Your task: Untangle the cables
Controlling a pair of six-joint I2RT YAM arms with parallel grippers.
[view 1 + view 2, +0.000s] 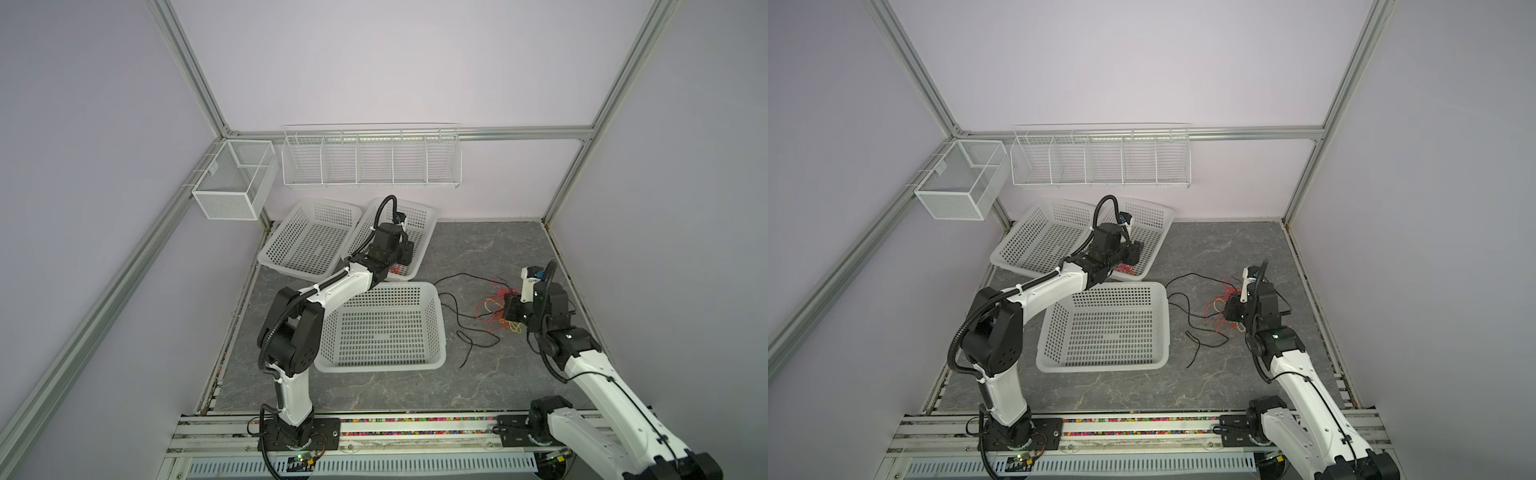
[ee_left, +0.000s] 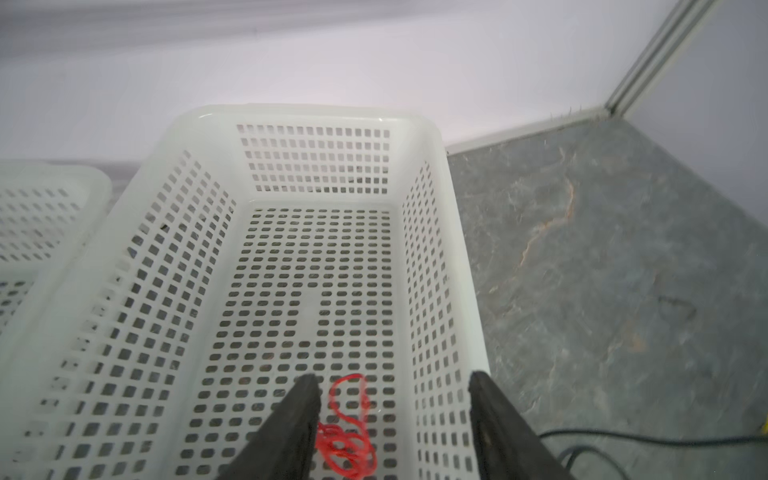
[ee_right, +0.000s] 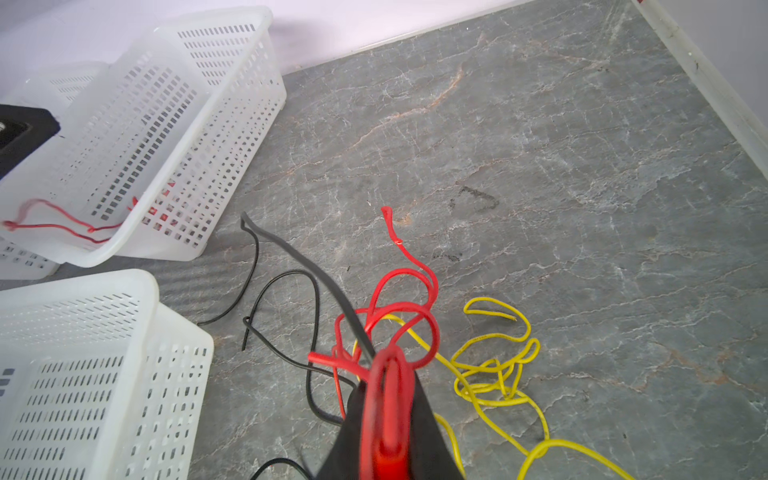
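No legible text, label, brand or number on anything here.

Your baskets (image 2: 316, 111): white perforated plastic, slight sheen. Your bench (image 3: 582, 166): grey stone-look, veined, matt. The cables (image 3: 390, 374): smooth glossy sheathing. The wall rack (image 1: 371, 166): white coated wire. The frame (image 1: 519, 134): bare brushed metal.

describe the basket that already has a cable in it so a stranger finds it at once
Find the back wall; two of the three white perforated baskets sit by it. The rear right basket lies beneath the left tool. Only it holds a red cable; its neighbours are empty.
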